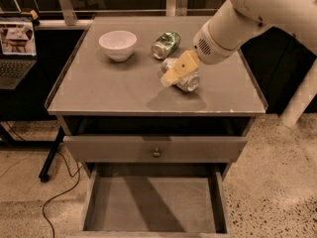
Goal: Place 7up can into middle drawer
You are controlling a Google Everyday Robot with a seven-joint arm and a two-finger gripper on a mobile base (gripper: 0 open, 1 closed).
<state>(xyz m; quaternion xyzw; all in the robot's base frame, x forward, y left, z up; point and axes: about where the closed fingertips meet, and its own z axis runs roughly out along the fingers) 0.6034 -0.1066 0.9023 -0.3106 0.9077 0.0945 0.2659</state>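
The 7up can (188,82), silver-white and wrinkly, lies on its side on the grey cabinet top (114,90), right of centre. My gripper (174,72), yellow on a white arm coming from the upper right, is right over the can and covers its middle. The can rests on the top. The middle drawer (153,207) is pulled wide out at the bottom of the view and shows a bare flat grey bottom.
A white bowl (118,44) stands at the back left of the top. A smoother green can (166,44) lies behind the 7up can. A drawer front with a brass knob (156,152) sits slightly out above the open drawer. A laptop (17,53) is at the far left.
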